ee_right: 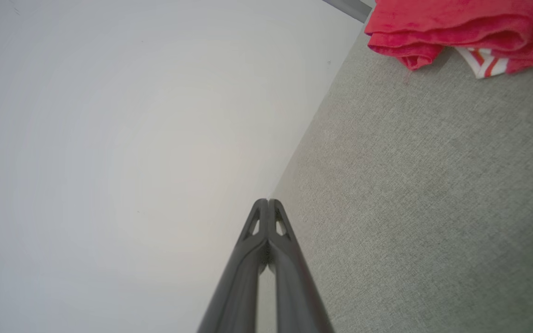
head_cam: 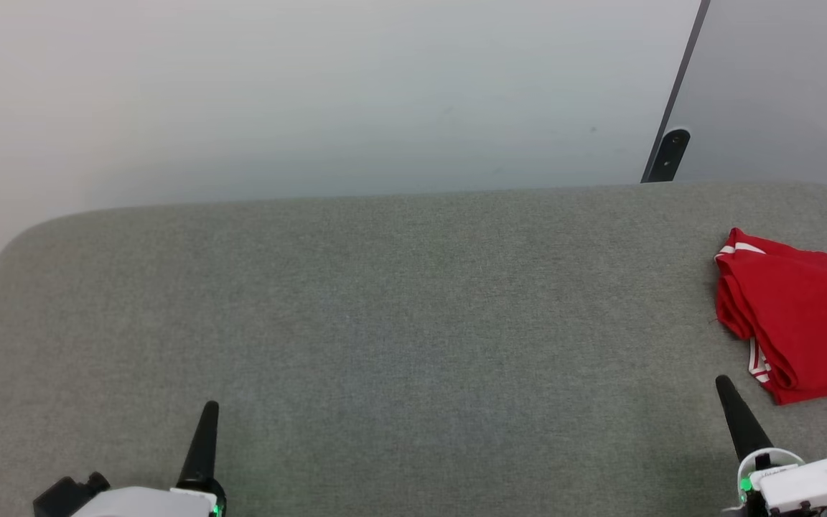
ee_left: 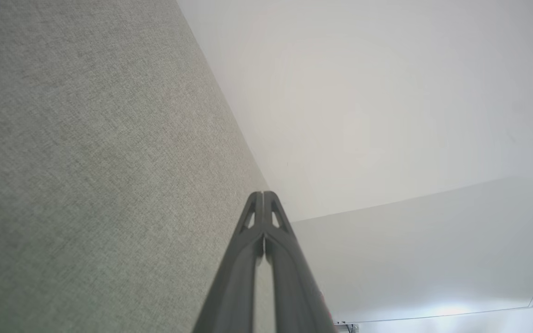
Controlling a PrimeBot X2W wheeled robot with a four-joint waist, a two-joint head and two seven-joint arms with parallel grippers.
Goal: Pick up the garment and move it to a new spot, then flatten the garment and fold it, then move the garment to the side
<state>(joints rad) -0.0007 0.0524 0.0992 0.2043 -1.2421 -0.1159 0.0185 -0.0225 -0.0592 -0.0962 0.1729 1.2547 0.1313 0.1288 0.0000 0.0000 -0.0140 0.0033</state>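
Looking for the red jersey-style garment (head_cam: 805, 316) with white-striped trim: where does it lie?

At the right end of the grey fabric-covered table (head_cam: 413, 323) with rounded corners, folded into a bundle and cut off by the head view's right edge. Striped trim shows at its near edge and at its far left corner.

And the left gripper (head_cam: 210, 411) with its long dark fingers?

Over the table's near left, well apart from the garment. The left wrist view shows that gripper (ee_left: 263, 194) with both tips pressed together, holding nothing.

The right gripper (head_cam: 723, 382)?

Pinched together too and empty, as the right gripper (ee_right: 268, 201) shows in its own wrist view. Its tip is near the garment (ee_right: 456, 27) but not touching it. A pale wall (head_cam: 313, 93) stands behind the table.
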